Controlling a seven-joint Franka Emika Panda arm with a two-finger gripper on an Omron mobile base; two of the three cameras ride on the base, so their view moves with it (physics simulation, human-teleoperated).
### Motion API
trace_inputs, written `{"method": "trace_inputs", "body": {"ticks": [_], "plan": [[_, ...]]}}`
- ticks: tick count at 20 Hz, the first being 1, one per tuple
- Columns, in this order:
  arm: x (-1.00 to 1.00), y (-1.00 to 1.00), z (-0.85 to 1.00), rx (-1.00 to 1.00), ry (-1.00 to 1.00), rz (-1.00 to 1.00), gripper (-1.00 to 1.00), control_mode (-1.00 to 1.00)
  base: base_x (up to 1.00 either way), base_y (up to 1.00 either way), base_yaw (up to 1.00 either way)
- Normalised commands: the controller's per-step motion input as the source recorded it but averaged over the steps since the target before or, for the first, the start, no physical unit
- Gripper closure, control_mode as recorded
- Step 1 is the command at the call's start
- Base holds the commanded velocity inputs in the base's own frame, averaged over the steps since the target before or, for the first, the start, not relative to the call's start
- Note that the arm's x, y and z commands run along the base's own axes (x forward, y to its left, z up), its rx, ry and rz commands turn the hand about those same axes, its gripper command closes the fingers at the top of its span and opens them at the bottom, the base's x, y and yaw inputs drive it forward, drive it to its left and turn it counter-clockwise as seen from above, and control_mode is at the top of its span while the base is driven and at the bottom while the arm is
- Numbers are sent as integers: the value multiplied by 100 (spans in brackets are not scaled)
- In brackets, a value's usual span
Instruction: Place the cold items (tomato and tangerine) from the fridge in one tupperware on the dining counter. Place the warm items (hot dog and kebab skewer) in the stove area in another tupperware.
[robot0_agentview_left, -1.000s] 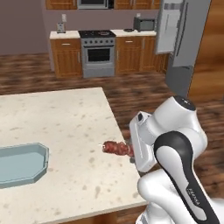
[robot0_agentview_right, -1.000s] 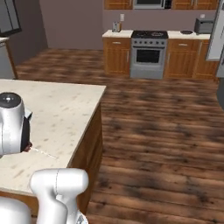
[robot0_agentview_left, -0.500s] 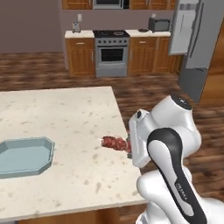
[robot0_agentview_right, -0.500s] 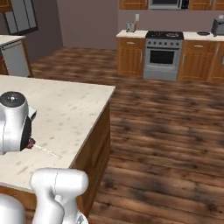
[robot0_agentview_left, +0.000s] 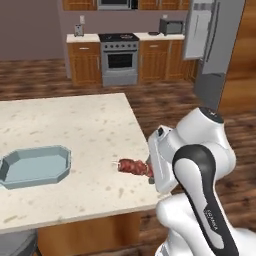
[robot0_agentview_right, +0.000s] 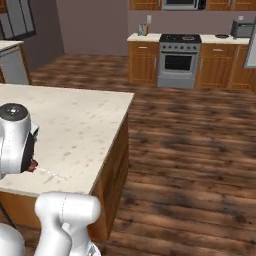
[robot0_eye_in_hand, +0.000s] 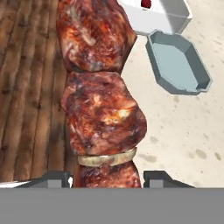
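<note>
My gripper (robot0_eye_in_hand: 107, 178) is shut on the kebab skewer (robot0_eye_in_hand: 103, 113), whose brown-red meat chunks rise between the two fingertips. In the left base view the kebab skewer (robot0_agentview_left: 132, 166) sticks out leftward from the hand, just above the dining counter (robot0_agentview_left: 75, 125) near its right edge. The pale teal octagonal tupperware (robot0_agentview_left: 35, 165) lies empty on the counter, to the skewer's left. Left of the teal tupperware (robot0_eye_in_hand: 179, 63) stands the white tupperware (robot0_eye_in_hand: 168, 17) with the dark red tomato (robot0_eye_in_hand: 146, 3) in it. The stove area (robot0_agentview_left: 119, 57) is at the far wall, and the grey fridge (robot0_agentview_left: 210, 45) to its right.
The counter's right edge (robot0_agentview_right: 122, 125) drops to a wooden floor (robot0_agentview_right: 190, 150) that runs open toward the stove (robot0_agentview_right: 179, 60). A microwave (robot0_agentview_left: 171, 26) sits on the back cabinets. My own white arm (robot0_agentview_left: 200, 170) covers the counter's near right corner.
The base has driven, so the whole scene has shifted right in both base views. The skewer stays in the gripper, held the same way.
</note>
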Motion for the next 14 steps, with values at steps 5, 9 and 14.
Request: {"method": "trace_inputs", "body": {"ticks": [5,9,14], "plan": [[0,0,0,0,0,0,100,100,-12,92,-55],[0,0,0,0,0,0,100,100,19,100,-19],[14,15,0,-5,0,7,100,-100,27,76,8]]}}
